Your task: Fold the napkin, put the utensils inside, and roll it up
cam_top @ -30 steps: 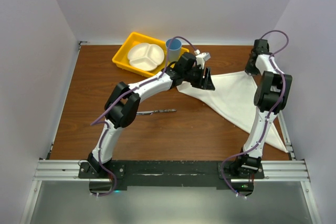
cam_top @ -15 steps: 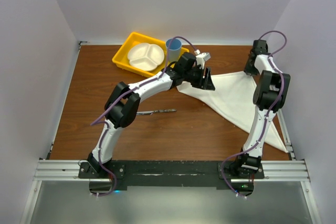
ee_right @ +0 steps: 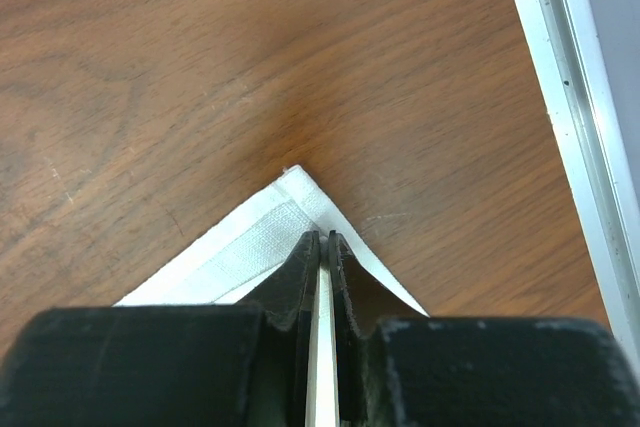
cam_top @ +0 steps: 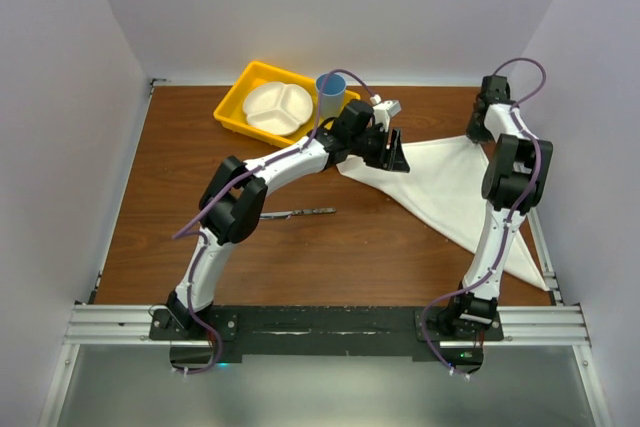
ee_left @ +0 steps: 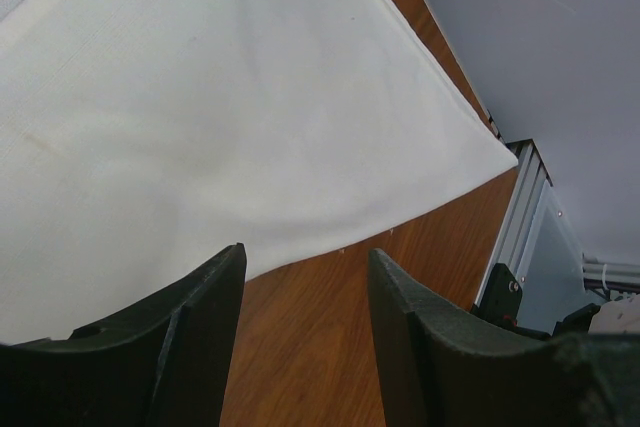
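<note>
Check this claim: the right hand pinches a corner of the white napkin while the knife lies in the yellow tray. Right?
Wrong on the knife: it lies on the wooden table, outside the yellow tray, as the top view shows. The right hand does pinch the napkin corner.

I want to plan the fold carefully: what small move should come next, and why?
Probably lift the right claw a little: it is shut on a far corner of the napkin, which lies flat on the table. The left claw is open, holding nothing.
</note>
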